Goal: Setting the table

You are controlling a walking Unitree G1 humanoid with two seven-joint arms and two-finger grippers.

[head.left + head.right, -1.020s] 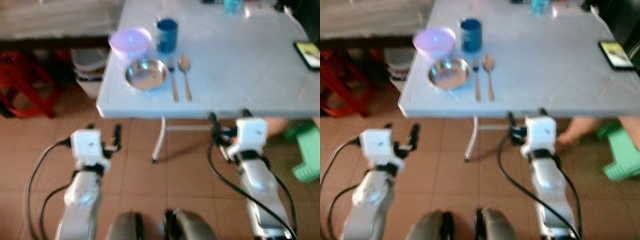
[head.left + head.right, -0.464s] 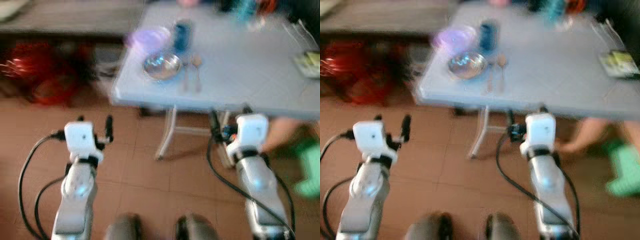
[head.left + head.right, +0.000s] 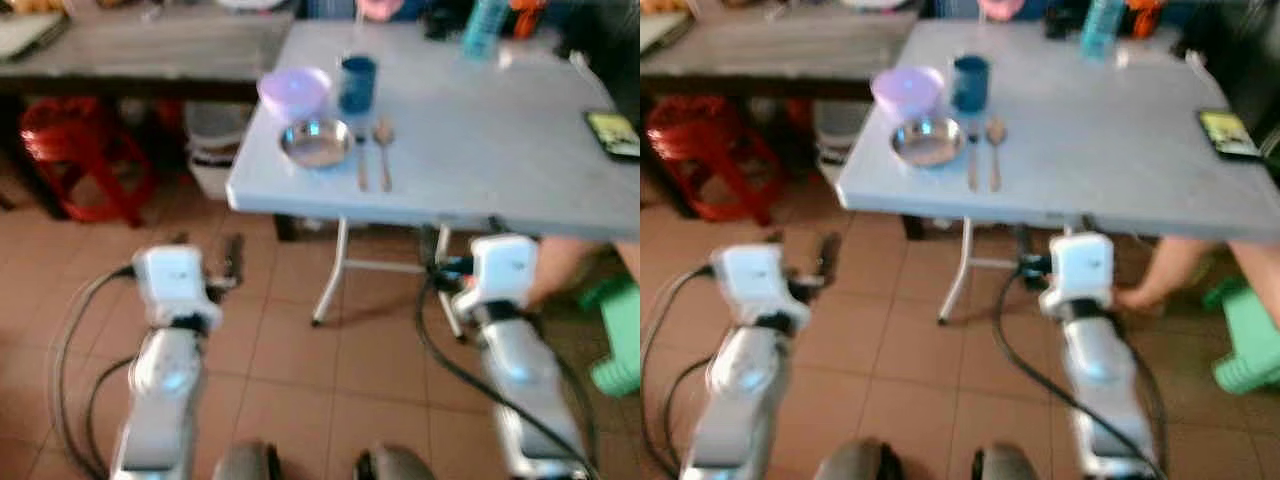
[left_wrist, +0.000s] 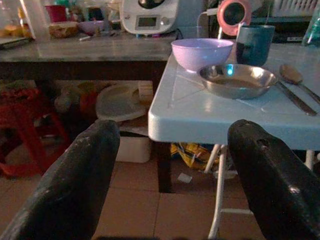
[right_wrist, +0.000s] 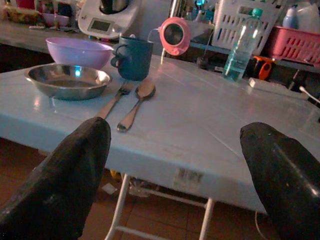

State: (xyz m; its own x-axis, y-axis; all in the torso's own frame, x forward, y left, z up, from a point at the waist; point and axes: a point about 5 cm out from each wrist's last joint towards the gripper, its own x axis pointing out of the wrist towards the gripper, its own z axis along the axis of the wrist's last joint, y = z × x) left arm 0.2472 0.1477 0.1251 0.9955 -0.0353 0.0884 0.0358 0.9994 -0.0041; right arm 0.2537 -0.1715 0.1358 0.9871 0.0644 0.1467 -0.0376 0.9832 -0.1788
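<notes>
Pale blue-grey folding table (image 3: 480, 150) stands ahead of the robot, on brown floor tiles (image 3: 300, 370). Grey countertop (image 3: 140, 45) runs off to the far left, red plastic stool (image 3: 75, 150) under it. Green plastic stool (image 3: 620, 335) at right, a person's bare foot (image 3: 1155, 280) beside it under the table. Place setting sits at the table's near-left corner: lilac plastic bowl (image 3: 294, 90) far left, dark teal mug (image 3: 358, 82) just right of it, shiny steel dish (image 3: 316, 142) in front of the bowl, then metal fork (image 5: 112, 101) and metal spoon (image 5: 137, 100) side by side right of the dish. Phone (image 3: 612, 132) lies at the table's right edge. Left gripper (image 4: 170, 175) and right gripper (image 5: 172, 175) both held low, short of the table edge, fingers spread wide, nothing between them.
</notes>
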